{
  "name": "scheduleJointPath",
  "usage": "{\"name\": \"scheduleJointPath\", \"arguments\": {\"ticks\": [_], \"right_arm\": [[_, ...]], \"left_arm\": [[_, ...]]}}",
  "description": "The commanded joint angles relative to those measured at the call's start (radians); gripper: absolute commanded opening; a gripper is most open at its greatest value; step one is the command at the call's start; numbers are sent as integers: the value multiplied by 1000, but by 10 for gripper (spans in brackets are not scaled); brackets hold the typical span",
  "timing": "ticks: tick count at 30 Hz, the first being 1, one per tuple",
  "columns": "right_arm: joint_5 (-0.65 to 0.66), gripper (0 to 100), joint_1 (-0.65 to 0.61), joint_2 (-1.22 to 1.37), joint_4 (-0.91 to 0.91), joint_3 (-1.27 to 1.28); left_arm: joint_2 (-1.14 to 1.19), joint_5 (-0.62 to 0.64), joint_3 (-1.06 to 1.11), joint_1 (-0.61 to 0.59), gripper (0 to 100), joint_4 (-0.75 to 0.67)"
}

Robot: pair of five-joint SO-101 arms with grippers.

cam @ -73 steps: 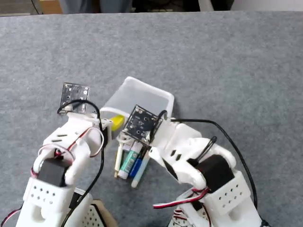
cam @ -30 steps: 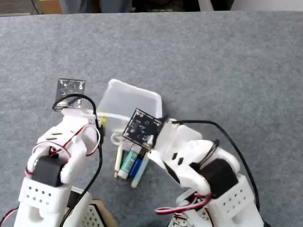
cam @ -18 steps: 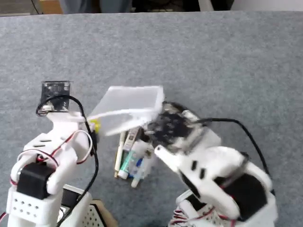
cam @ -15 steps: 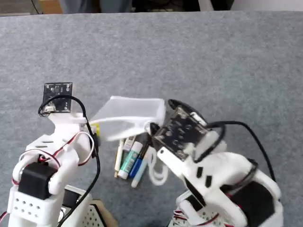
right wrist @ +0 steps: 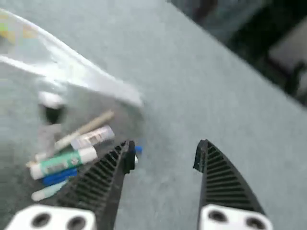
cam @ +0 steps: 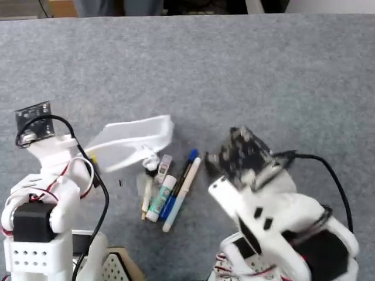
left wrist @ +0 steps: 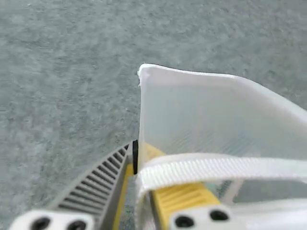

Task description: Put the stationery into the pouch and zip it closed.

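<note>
My left gripper (cam: 95, 163) is shut on one end of the translucent white pouch (cam: 132, 140), which hangs tilted above the grey table. In the left wrist view the pouch (left wrist: 216, 115) rises between a yellow-padded finger (left wrist: 180, 199) and a ribbed grey one, with a white webbing strap (left wrist: 225, 167) across it. Several stationery pieces (cam: 168, 188) lie loose on the table below the pouch: a blue pen (cam: 188, 168), a teal-labelled stick (cam: 159, 200), a wooden pencil (cam: 146, 202). My right gripper (right wrist: 165, 148) stands open and holds nothing, to the right of the stationery (right wrist: 62, 163).
Grey cloth (cam: 263, 70) covers the whole table, with free room at the back and right. Both arm bases stand at the near edge. A black cable (cam: 328, 170) loops beside the right arm.
The right gripper let go of the pouch and drew back to the right. The left arm pulled the pouch leftward, uncovering the stationery on the table.
</note>
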Motion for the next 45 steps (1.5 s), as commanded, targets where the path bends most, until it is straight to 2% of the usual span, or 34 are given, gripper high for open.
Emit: {"name": "scheduleJointPath", "arguments": {"ticks": [1, 6, 10, 13, 22, 31, 38, 45], "right_arm": [[-55, 212, 107, 8, -12, 74], [-138, 212, 118, 13, -72, 251], [-169, 212, 120, 48, -163, 364], [-193, 212, 120, 171, -201, 363], [-321, 214, 115, 670, -322, 211], [-324, 212, 94, 1001, -325, 73], [-325, 211, 38, 1194, -325, -53], [-436, 211, 28, 1340, -325, -168]], "left_arm": [[-2, 8, 16, -81, 27, -54], [0, 5, 104, -171, 27, -98], [0, 6, 117, -185, 27, -104], [0, 6, 120, -182, 27, -104], [0, 6, 122, -180, 27, -103], [0, 8, 122, -180, 27, -103], [0, 8, 122, -180, 27, -103], [0, 8, 122, -180, 27, -103]]}}
